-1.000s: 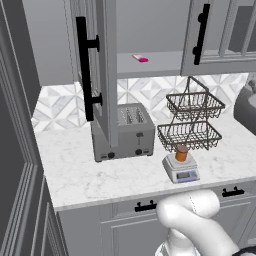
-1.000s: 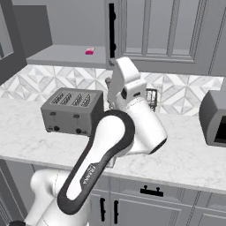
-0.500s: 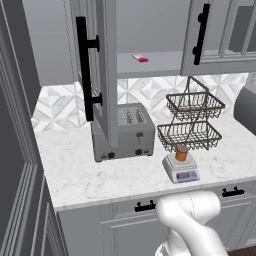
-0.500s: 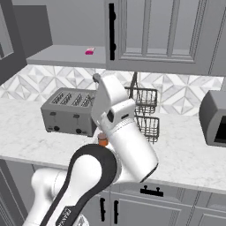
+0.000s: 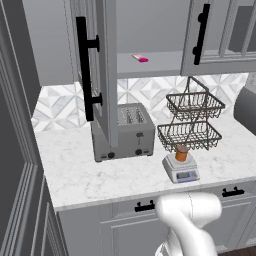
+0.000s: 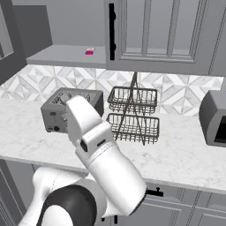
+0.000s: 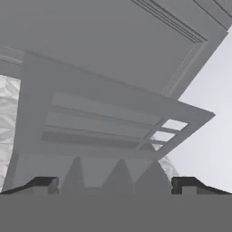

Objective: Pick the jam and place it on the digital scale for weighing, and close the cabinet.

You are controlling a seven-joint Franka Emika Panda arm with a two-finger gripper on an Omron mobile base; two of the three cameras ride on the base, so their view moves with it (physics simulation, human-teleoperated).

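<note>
The jam (image 5: 181, 152), a small orange-brown jar with a darker lid, stands upright on the digital scale (image 5: 182, 172) near the counter's front edge. The cabinet's left door (image 5: 102, 70) hangs open, edge-on, its long black bar handle (image 5: 85, 70) facing left; the right door (image 5: 210, 35) is shut. In the hand view my gripper (image 7: 115, 186) is open, its dark fingertips (image 7: 43, 183) far apart with nothing between them, looking up at a grey panelled door (image 7: 104, 118). My white arm (image 6: 101, 154) is drawn back low in front of the counter, away from the jam.
A grey toaster (image 5: 122, 132) stands under the open door. A two-tier wire basket (image 5: 192, 120) sits just behind the scale. A flat pink item (image 5: 140, 58) lies on the cabinet shelf. A dark appliance (image 6: 214, 117) is at the counter's right end. Drawers (image 5: 145, 206) run below.
My arm has swung back and down from over the counter towards the base. The jam has stayed on the scale, and the cabinet door has not moved.
</note>
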